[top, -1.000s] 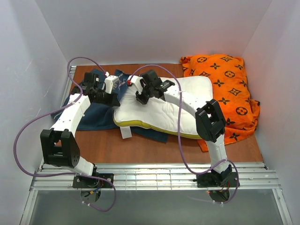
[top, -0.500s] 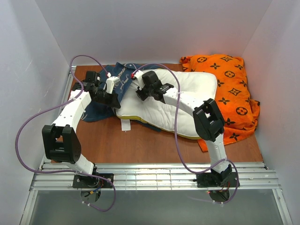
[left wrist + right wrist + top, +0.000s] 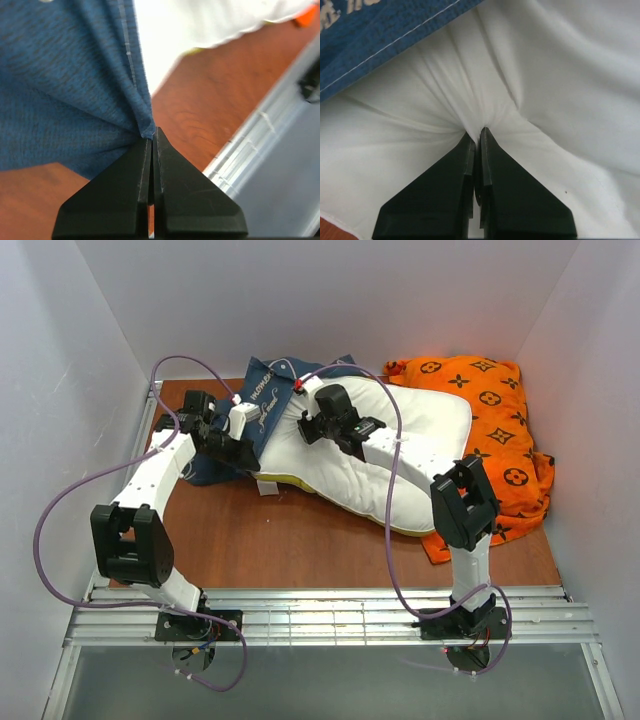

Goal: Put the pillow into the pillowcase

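1. The pillow (image 3: 420,445) lies slantwise on the desk (image 3: 300,550). Its yellow edge band (image 3: 300,483) runs along its near side. A small white tag (image 3: 266,487) hangs at its near-left corner.
2. The pillowcase (image 3: 262,408) is bunched up at the pillow's left end. It is navy with white writing showing. Part of it is raised off the desk toward the far-left corner of the pillow, and the rest is heaped on the desk just left of the pillow.
3. Most of the pillow is outside the pillowcase. In the right wrist view the case's stitched hem (image 3: 395,37) lies over the white fabric at one edge. How far the pillow's left end sits inside the case cannot be told.
4. The left jaws are just left of the pillow's near-left corner. They are pressed together, pinching a gathered fold of the pillowcase. In the left wrist view the blue cloth fans out from the tips.
5. The right jaws are on top of the pillow near its left end. They are pressed together, pinching a pleat of the pillow's white cover, with creases radiating from the tips.
6. The orange cushion (image 3: 495,415) with a dark monogram pattern is to the right of the pillow and behind it. The pillow's right end touches and overlaps it.
7. A metal rail (image 3: 330,615) runs along the desk's near edge, well in front of the pillow.
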You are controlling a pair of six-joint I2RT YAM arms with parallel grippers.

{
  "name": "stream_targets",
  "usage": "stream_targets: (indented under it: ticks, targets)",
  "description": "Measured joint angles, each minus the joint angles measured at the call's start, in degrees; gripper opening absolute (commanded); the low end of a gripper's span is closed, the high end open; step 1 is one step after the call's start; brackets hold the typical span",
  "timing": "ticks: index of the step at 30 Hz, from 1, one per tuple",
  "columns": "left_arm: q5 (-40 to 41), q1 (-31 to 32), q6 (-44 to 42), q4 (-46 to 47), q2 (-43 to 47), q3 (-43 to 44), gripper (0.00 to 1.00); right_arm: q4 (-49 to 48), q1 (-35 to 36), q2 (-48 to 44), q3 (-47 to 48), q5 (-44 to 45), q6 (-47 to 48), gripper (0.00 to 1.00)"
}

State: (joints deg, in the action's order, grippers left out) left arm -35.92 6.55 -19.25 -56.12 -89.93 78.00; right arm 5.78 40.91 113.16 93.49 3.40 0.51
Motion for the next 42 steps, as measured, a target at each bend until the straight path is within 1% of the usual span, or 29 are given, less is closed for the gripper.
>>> stream_targets:
  ticks: [2,5,9,14,18,21,23,24,27,28,29,30,31,32,33,34,36,37,38,42]
  targets:
    - [-4.3,0.4,-1.3,-2.9,-1.4,1.9,0.00,-1.2,0.0,1.6,0.1,1.6,-1.1,0.01]
    - [-7.9,1.0,-1.7,-5.4,-3.8,3.9,0.00,-1.9,0.0,3.9,0.2,3.2,-3.0,0.01]
    - [-11.1,1.5,1.8,-6.7,-6.6,8.2,0.00,-2.1,0.4,5.6,0.1,3.7,-4.8,0.01]
    - [-14.2,3.7,5.9,-6.5,-9.2,16.7,0.00,-2.9,2.0,4.7,-0.6,5.1,-7.5,0.01]
    - [-14.0,5.0,7.8,-5.4,-9.2,15.5,0.00,-2.1,1.8,4.4,-0.2,3.9,-11.1,0.01]
    - [-8.0,5.1,11.1,0.3,-7.7,8.5,0.01,-2.4,1.0,4.4,-0.1,2.2,-12.3,0.01]
    - [-0.6,5.2,13.3,5.9,-6.0,2.7,0.06,-3.0,0.6,4.6,-0.4,0.4,-12.7,0.01]
    - [3.4,5.2,14.2,8.2,-5.3,0.3,0.14,-3.2,0.4,4.8,-0.5,-0.7,-12.9,0.01]
    - [14.0,5.4,15.3,13.5,-3.8,-3.8,0.24,-5.1,-0.1,6.6,-0.7,-3.6,-12.9,0.01]
    - [16.7,5.5,15.2,14.8,-3.5,-4.4,0.34,-5.6,-0.4,7.5,-0.8,-4.9,-12.9,0.01]
    - [19.3,5.6,14.6,16.0,-3.3,-4.7,0.41,-6.2,-0.8,8.4,-1.0,-6.2,-12.7,0.01]
    - [21.4,5.6,14.1,17.1,-2.9,-5.0,0.46,-6.4,-1.1,9.2,-1.1,-7.6,-12.5,0.12]
    - [22.9,5.6,13.7,17.9,-2.4,-5.3,0.61,-6.5,-1.5,10.1,-1.1,-9.1,-12.5,0.27]
    - [23.9,5.5,13.2,17.8,-1.7,-5.4,0.62,-6.8,-1.8,10.5,-1.1,-10.5,-12.2,0.42]
    - [24.5,5.4,13.3,17.6,-0.9,-5.4,0.63,-6.7,-2.3,10.6,-1.0,-12.3,-11.7,0.63]
    - [24.9,5.3,13.2,17.1,0.1,-5.3,0.63,-6.2,-2.6,10.6,-0.4,-13.7,-11.1,0.71]
    - [24.9,4.6,13.1,14.8,1.9,-4.5,0.64,-4.8,-3.1,10.6,1.9,-16.7,-9.9,0.98]
    - [24.7,4.4,13.1,13.6,3.0,-4.1,0.91,-3.8,-3.1,10.4,3.3,-18.1,-8.7,0.99]
    - [24.7,4.0,13.0,12.8,4.1,-3.8,0.96,-2.7,-3.1,9.9,4.4,-19.4,-7.3,0.99]
    - [24.6,2.6,13.3,10.1,8.2,-3.7,0.96,3.4,-2.1,5.4,6.1,-21.6,-1.1,0.99]
